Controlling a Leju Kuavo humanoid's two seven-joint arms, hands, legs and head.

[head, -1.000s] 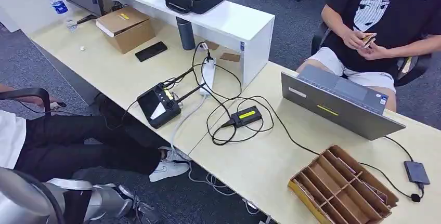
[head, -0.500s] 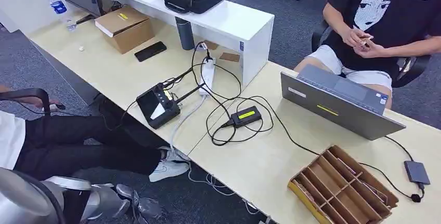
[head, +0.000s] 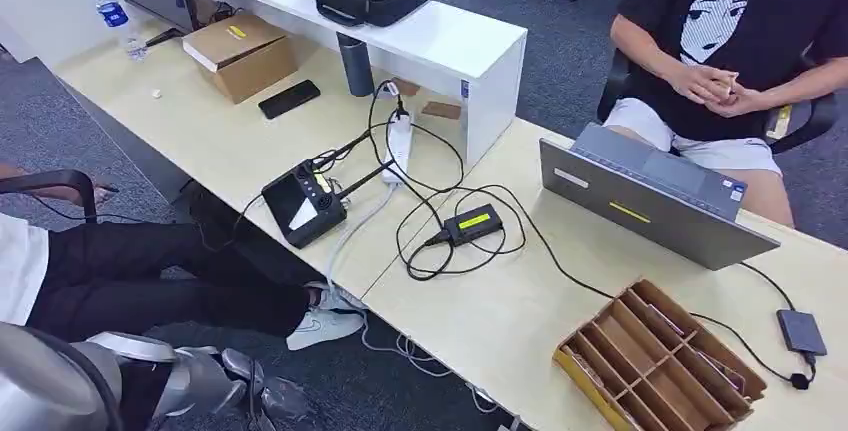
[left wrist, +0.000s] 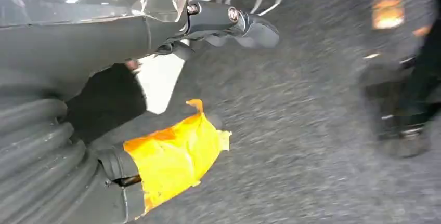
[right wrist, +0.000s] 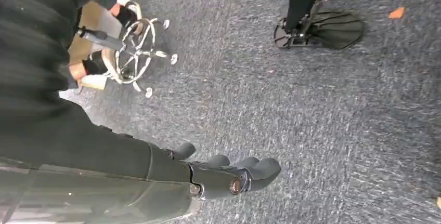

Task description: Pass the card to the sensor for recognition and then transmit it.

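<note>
Head view. Below the desk (head: 500, 321) edge, at the lower left corner, my left hand (head: 243, 393) hangs low beside the legs of a seated person (head: 150, 281). I cannot pick out the card: it may lie in the divided cardboard box (head: 600, 371) or between the clasped hands (head: 715, 86) of the person behind the laptop (head: 650, 196). The sensor (head: 802, 332), a small dark pad, lies just beside the box near the far desk corner. Risks as I judge them: a raised arm could strike the desk edge or the nearby legs; a reach across could snag the loose cables (head: 440, 221); a light sensor could slide when pressed.

Left wrist view. Dark fingers (left wrist: 234, 20) stretch out straight, well apart from the thumb wrapped in yellow tape (left wrist: 171, 151); nothing is held. Blur makes finer detail unreadable.

Right wrist view. My right hand (right wrist: 208, 174) points down over grey carpet (right wrist: 338, 104), fingers loosely extended, with nothing in them.
</note>
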